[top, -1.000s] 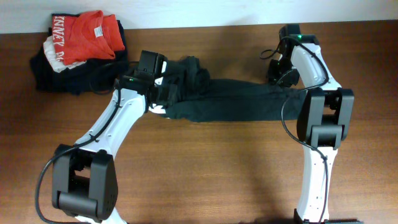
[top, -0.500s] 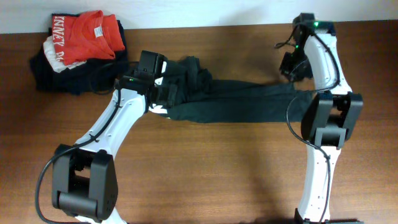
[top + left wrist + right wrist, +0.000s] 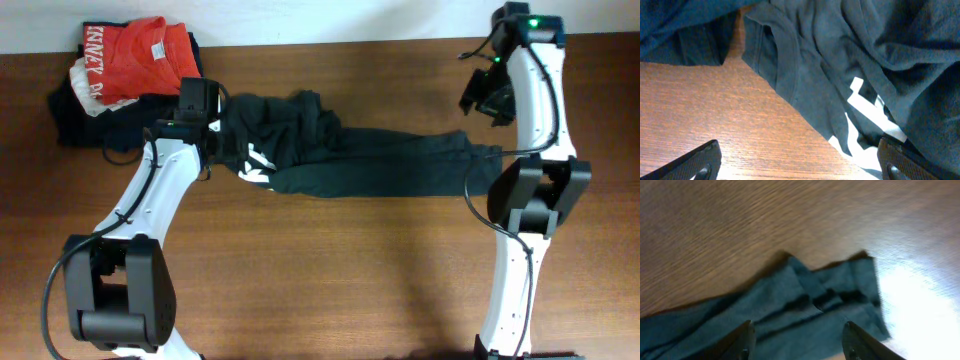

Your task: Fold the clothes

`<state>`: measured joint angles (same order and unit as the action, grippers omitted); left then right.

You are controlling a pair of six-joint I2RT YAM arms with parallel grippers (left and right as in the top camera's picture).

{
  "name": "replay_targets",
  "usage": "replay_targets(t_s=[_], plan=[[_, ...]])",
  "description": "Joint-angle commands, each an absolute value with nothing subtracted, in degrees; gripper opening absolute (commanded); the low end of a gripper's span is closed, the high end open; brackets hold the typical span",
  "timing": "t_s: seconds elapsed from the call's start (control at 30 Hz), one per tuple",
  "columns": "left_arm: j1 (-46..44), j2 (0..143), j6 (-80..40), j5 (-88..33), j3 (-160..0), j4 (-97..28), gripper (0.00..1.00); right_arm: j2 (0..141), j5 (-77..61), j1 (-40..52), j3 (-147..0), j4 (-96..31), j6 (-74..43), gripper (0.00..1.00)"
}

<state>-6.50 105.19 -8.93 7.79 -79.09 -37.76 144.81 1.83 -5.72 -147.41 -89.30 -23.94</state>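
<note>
The left gripper (image 3: 800, 162) stands wide open with nothing between its jaws, low over the table (image 3: 330, 280). The black T-shirt (image 3: 380, 170) lies just ahead of it. Plain folded cloth is straight in front, and a piece of the white lettering (image 3: 865, 107) shows close to the finger on the right of the wrist view, which hangs over the cloth. The other finger hangs over bare wood. From that bunched end the shirt runs as a long, narrow, crumpled strip across the table towards the right arm. The right gripper (image 3: 800, 342) is open too, its jaws apart and empty. It is held above the table, and the far end of the shirt lies flat on the wood below and ahead of it, rumpled and not touching either finger. Behind the left gripper, near the table's back corner, a red-orange shirt (image 3: 140, 55) with white lettering rests on a stack of dark folded garments (image 3: 90, 120).
</note>
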Motion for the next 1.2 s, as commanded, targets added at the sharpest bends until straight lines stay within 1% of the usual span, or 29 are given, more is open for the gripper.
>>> replay_targets(t_s=[0.0, 0.1, 0.17, 0.3, 0.53, 0.6, 0.67, 0.73, 0.77, 0.8, 0.83, 0.93, 0.97, 1.0, 1.07, 1.17], plan=[[-6.48, 104.07, -9.82, 6.87, -79.44, -39.33, 0.99, 148.44, 0.49, -4.91, -143.72, -86.91, -24.34, 0.6], [-6.48, 104.07, -9.82, 6.87, -79.42, -39.38, 0.99, 148.68, 0.19, -4.93, -139.87, -84.71, -24.29, 0.59], [-6.48, 104.07, -9.82, 6.87, -79.42, -39.31, 0.99, 148.68, 0.19, -4.89, -137.01, -82.3, -24.27, 0.56], [-6.48, 104.07, -9.82, 6.9, -79.44, -39.33, 0.99, 148.68, 0.21, -4.89, -133.71, -78.78, -24.27, 0.43], [-6.48, 104.07, -9.8, 6.9, -79.44, -39.24, 0.99, 148.57, 2.59, -5.8, -133.84, -79.24, -22.72, 0.39], [-6.48, 104.07, -9.82, 6.9, -79.44, -39.27, 0.99, 148.53, 3.25, -6.17, -134.06, -79.7, -22.74, 0.4], [-6.48, 104.07, -9.82, 6.9, -79.44, -39.27, 0.99, 148.53, 3.25, -6.17, -134.06, -79.7, -22.52, 0.34], [-6.48, 104.07, -9.8, 6.9, -79.44, -39.27, 0.99, 148.55, 3.27, -6.07, -134.06, -79.64, -22.55, 0.33], [-6.48, 104.07, -9.8, 6.9, -79.42, -39.27, 0.99, 148.53, 3.27, -6.09, -134.15, -79.7, -22.55, 0.29], [-6.48, 104.07, -9.82, 6.9, -79.42, -39.27, 0.99, 148.53, 3.27, -6.13, -134.17, -79.72, -22.55, 0.19], [-6.48, 104.07, -9.8, 6.9, -79.42, -39.27, 0.99, 148.53, 3.29, -6.13, -134.17, -79.92, -22.55, 0.14], [-6.48, 104.07, -9.82, 6.9, -79.42, -39.27, 0.99, 148.53, 3.73, -6.15, -134.17, -80.12, -22.55, 0.11], [-6.48, 104.07, -9.82, 6.9, -79.42, -39.27, 0.99, 148.51, 3.73, -6.24, -134.19, -80.25, -22.55, 0.07], [-6.48, 104.07, -9.82, 6.9, -79.42, -39.27, 0.99, 148.42, 3.73, -6.5, -134.56, -80.77, -22.57, 0.04], [-6.48, 104.07, -9.82, 6.87, -79.44, -39.29, 0.99, 148.35, 5.04, -7.4, -137.69, -83.48, -23.07, 0.04], [-6.48, 104.07, -9.82, 6.87, -79.42, -39.31, 0.99, 148.2, 6.31, -9.37, -150.39, -94.65, -23.05, 0.04]])
